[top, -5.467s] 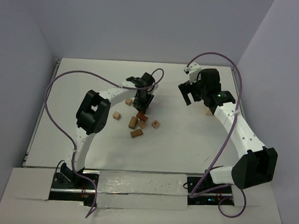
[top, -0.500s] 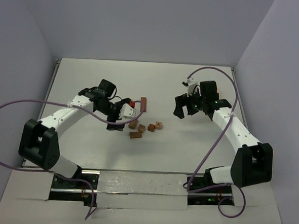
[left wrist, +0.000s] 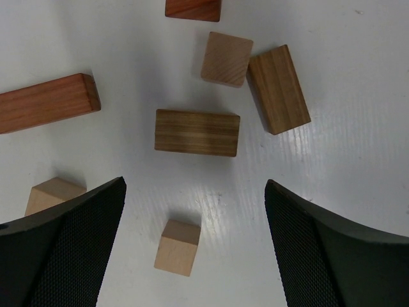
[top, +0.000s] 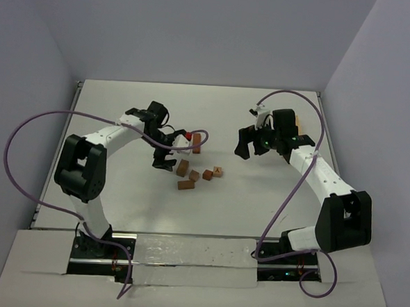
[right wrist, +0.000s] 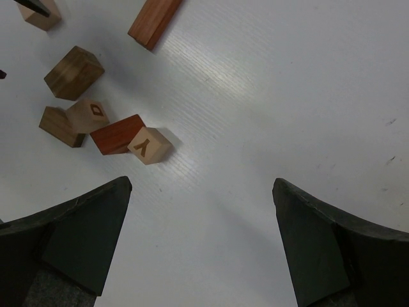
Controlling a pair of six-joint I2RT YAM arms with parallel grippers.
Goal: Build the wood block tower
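The left claw (left wrist: pixel 195 185) hangs spread wide over the scattered wood blocks (left wrist: pixel 197 132), likely choosing one to lift. The right claw (right wrist: pixel 202 182), equally spread, hovers empty to their right.

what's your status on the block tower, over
Left gripper open, empty, above the wood blocks. Right gripper open, empty. Blocks loose on table, none stacked. Nothing in the way.
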